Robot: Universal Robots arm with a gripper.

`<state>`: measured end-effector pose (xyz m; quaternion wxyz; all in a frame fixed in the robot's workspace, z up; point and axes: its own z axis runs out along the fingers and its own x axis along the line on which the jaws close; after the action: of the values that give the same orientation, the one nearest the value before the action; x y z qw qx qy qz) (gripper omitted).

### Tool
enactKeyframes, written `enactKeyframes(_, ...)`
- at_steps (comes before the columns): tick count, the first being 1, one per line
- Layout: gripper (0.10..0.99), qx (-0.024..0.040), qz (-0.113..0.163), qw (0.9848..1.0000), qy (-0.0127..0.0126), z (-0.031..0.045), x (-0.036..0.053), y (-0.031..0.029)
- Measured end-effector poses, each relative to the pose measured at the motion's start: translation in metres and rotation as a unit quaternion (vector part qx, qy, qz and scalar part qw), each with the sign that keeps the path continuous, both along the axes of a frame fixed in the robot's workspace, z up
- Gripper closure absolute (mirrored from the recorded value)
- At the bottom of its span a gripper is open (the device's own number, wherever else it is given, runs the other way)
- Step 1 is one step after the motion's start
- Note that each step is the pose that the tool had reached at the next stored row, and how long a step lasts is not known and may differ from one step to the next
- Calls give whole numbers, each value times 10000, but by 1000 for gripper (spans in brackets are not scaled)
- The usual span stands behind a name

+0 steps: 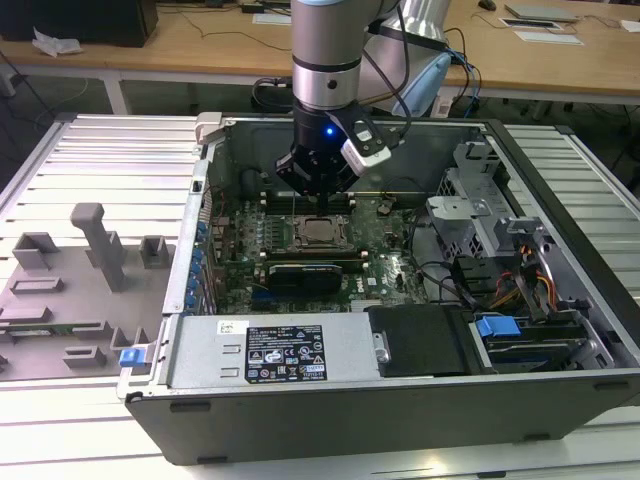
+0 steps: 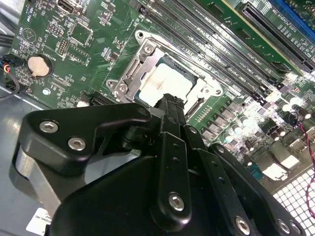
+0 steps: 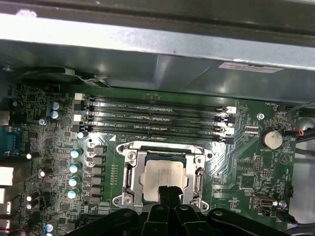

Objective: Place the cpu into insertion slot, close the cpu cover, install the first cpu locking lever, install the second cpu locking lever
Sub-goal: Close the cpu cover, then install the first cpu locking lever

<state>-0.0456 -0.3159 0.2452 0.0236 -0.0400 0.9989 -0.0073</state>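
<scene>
The cpu lies flat in the insertion slot on the green motherboard, silvery top up. The cpu cover, a steel frame, lies down around it, and the chip shows through its window in both wrist views. A thin wire lever runs along the frame's far edge. My gripper hangs just over the chip's near edge, its black fingers pressed together with nothing between them. In the exterior view the gripper is low inside the computer case, directly above the socket.
Long black memory slots lie beside the socket. A long black card sits in front of it in the exterior view. The case walls, a drive cage and cables at that view's right hem in the arm.
</scene>
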Motion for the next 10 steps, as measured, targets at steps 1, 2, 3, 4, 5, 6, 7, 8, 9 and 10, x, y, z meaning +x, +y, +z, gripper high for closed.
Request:
enactKeyframes(1,980,0,0,10000,0,0,0,0)
enactKeyframes(2,980,0,0,10000,0,0,-1,0)
enactKeyframes(3,980,0,0,10000,0,0,-1,0)
enactKeyframes(4,980,0,0,10000,0,0,-1,0)
enactKeyframes(5,980,0,0,10000,0,0,-1,0)
enactKeyframes(6,980,0,0,10000,0,0,-2,0)
enactKeyframes(7,980,0,0,10000,0,0,-2,0)
enactKeyframes(8,980,0,0,10000,0,0,-3,0)
enactKeyframes(9,980,0,0,10000,0,0,-3,0)
enactKeyframes(10,980,0,0,10000,0,0,-3,0)
